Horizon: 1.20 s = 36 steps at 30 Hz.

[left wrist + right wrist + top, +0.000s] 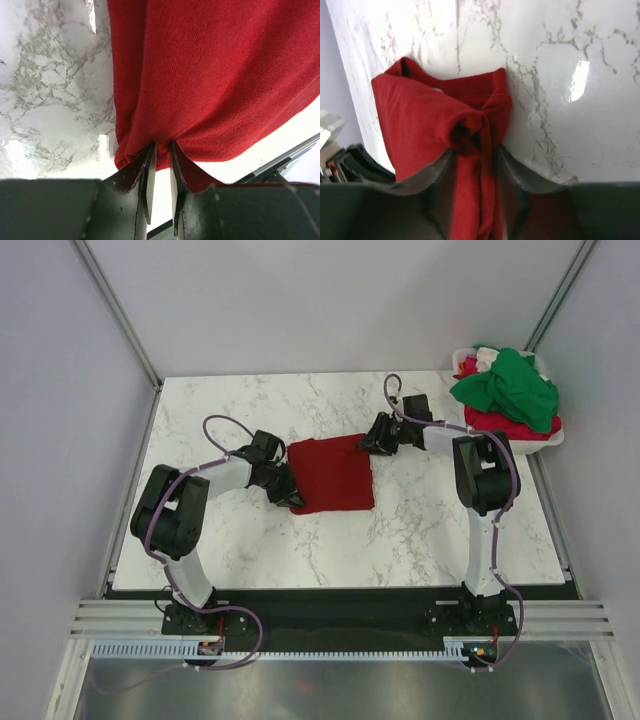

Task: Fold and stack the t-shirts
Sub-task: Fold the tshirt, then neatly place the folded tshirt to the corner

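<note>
A dark red t-shirt (331,473), folded into a rough square, lies at the middle of the marble table. My left gripper (291,492) is shut on its near left edge; in the left wrist view the fingers (149,172) pinch a bunch of the red cloth (215,75). My right gripper (367,440) is closing on the far right corner; in the right wrist view the cloth (420,120) is bunched between the fingers (507,165). A bright green t-shirt (508,388) and lighter red t-shirts (500,422) lie heaped in a white basket (552,440) at the far right.
The marble table (420,530) has a black strip along its near edge (340,605), where both arm bases stand. Grey walls and metal frame posts (120,315) enclose the table on three sides. The basket sits at the table's far right corner.
</note>
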Tool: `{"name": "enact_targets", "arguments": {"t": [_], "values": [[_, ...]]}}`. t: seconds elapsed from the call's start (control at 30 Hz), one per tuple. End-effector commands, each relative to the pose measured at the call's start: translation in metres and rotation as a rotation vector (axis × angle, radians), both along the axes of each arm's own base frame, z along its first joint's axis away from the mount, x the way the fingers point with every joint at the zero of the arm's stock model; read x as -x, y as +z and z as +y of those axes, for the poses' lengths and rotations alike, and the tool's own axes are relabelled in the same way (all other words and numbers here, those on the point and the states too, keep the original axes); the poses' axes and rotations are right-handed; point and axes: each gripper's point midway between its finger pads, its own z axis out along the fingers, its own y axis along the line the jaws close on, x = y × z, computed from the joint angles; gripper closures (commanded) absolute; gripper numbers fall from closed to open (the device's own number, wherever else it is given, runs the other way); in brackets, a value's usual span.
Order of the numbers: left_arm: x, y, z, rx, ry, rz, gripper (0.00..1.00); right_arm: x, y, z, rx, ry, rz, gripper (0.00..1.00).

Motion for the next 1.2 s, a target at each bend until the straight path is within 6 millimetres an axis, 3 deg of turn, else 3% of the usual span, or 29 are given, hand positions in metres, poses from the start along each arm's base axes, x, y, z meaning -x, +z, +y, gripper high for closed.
{"name": "enact_targets", "arguments": {"t": [0.0,0.07,0.1,0.13,0.17,0.2,0.27,0.37,0.5,0.53,0.57,0.6,0.63,0.67,0.7,0.73,0.77,0.83,0.9,0.93,0.97,1.03,1.17], "values": [[0.011,-0.041,0.037,-0.189,-0.001,0.019,0.75,0.005,-0.015,0.016,0.002,0.011,0.024,0.62],[0.011,-0.039,0.04,-0.199,0.004,0.018,0.75,0.006,-0.018,0.02,0.008,0.015,0.026,0.76],[0.011,-0.036,0.042,-0.207,0.006,0.013,0.72,0.006,-0.018,0.021,0.008,0.017,0.026,0.77],[0.008,-0.026,0.044,-0.212,0.01,-0.017,0.65,0.006,-0.019,0.019,0.017,0.013,0.029,0.72],[0.006,-0.017,0.045,-0.214,0.002,-0.038,0.41,0.006,-0.017,0.018,0.03,0.013,0.02,0.58],[0.003,-0.007,0.045,-0.213,0.003,-0.067,0.32,0.005,-0.016,0.016,0.039,0.008,0.015,0.19],[-0.008,0.031,0.052,-0.248,0.023,-0.161,0.16,0.0,-0.009,0.009,0.088,-0.009,-0.013,0.02],[-0.032,0.074,0.075,-0.358,0.075,-0.247,0.11,-0.011,0.022,0.002,0.145,-0.016,-0.056,0.02],[-0.064,0.097,0.09,-0.338,0.128,-0.281,0.12,-0.014,0.065,-0.021,0.279,-0.048,-0.117,0.02],[-0.068,0.102,0.084,-0.292,0.113,-0.284,0.12,-0.002,0.063,-0.027,0.308,-0.047,-0.095,0.02],[-0.078,0.114,0.084,-0.286,0.112,-0.319,0.12,0.003,0.082,-0.031,0.314,-0.063,-0.128,0.02],[-0.085,0.115,0.085,-0.289,0.114,-0.327,0.12,0.011,0.084,-0.036,0.325,-0.077,-0.124,0.02],[-0.09,0.117,0.085,-0.293,0.095,-0.343,0.11,0.03,0.069,-0.04,0.33,-0.074,-0.087,0.02],[-0.103,0.127,0.083,-0.285,0.086,-0.379,0.11,0.041,0.086,-0.041,0.312,-0.082,-0.124,0.02],[-0.111,0.113,0.085,-0.298,0.076,-0.354,0.11,0.053,0.086,-0.038,0.284,-0.073,-0.126,0.02],[-0.119,0.109,0.083,-0.29,0.057,-0.358,0.11,0.072,0.067,-0.04,0.269,-0.08,-0.095,0.02],[-0.129,0.109,0.082,-0.283,0.057,-0.363,0.13,0.083,0.082,-0.038,0.236,-0.086,-0.134,0.02],[-0.143,0.086,0.078,-0.231,0.043,-0.329,0.16,0.11,0.078,-0.034,0.178,-0.069,-0.161,0.02],[-0.153,0.079,0.076,-0.195,0.04,-0.321,0.19,0.129,0.073,-0.027,0.143,-0.065,-0.156,0.02],[-0.155,0.066,0.072,-0.174,0.022,-0.299,0.2,0.142,0.061,-0.025,0.126,-0.05,-0.147,0.02],[-0.16,0.064,0.071,-0.17,0.02,-0.304,0.2,0.149,0.062,-0.022,0.117,-0.04,-0.162,0.02],[-0.161,0.049,0.065,-0.143,0.0,-0.273,0.2,0.163,0.045,-0.027,0.132,-0.039,-0.133,0.02],[-0.162,0.033,0.053,-0.08,-0.023,-0.238,0.22,0.169,0.035,-0.031,0.136,-0.045,-0.142,0.02]]}}
